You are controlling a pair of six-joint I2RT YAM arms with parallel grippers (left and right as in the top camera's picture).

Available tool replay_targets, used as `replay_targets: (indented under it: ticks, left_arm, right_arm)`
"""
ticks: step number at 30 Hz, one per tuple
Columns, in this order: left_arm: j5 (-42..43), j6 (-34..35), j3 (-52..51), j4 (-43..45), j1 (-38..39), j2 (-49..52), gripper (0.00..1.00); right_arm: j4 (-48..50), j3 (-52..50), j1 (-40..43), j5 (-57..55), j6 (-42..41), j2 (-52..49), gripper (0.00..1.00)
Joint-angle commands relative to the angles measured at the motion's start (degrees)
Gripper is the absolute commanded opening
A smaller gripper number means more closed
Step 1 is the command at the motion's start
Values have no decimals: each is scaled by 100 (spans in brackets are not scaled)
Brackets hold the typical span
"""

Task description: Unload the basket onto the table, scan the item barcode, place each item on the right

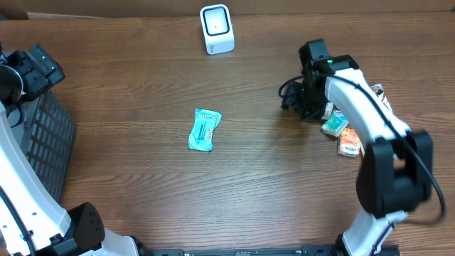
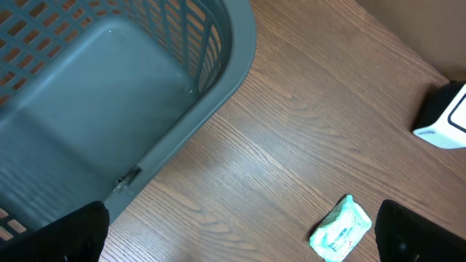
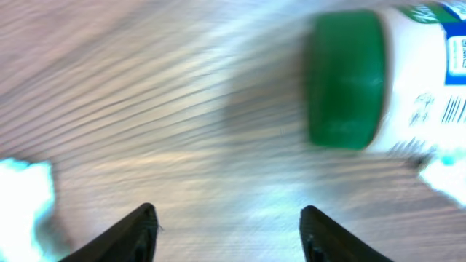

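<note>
Bottle (image 3: 408, 73), white with a green cap (image 3: 345, 80), lies on its side on the tabletop (image 3: 182, 109) just ahead of the right gripper (image 3: 227, 215) and off to one side. Its long axis runs across the wrist view, in line with the gap between the jaws. Those jaws stand apart and empty; the left gripper (image 2: 242, 207), also released, hangs well away by the basket (image 2: 218, 87), so the right arm is nearer and likely needs a sideways shift and a wrist turn.

Bottle (image 3: 415, 65): blurred, cut off by the right edge, label print unreadable.
Scanner (image 2: 445, 120): cropped at the right edge.
Packets (image 1: 335, 126): partly hidden beneath the right arm (image 1: 362, 99), so their count is unclear.
</note>
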State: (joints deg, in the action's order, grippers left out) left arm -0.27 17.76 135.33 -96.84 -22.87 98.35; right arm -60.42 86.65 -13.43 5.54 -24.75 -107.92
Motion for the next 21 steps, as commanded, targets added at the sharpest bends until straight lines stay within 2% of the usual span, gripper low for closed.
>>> replay_targets:
  ticks: [1,5,10,16,21]
  left_arm:
    - [-33,-103,68,4,7,-85,100]
    - [-33,-103,68,4,7,-85,100]
    - [-33,-103,68,4,7,-85,100]
    - [-33,-103,68,4,7,-85,100]
    - [-33,-103,68,4,7,-85,100]
  right_arm:
    - [11,63,-457,20,210,647,67]
    - [98,37,-911,313,210,592,68]
    - [741,-247,-1377,990,201,522,69]
    - [1803,-1209,-1915,1355,-861,492,68]
    - [3097,-2004,-2417,1513,-1163,492,62]
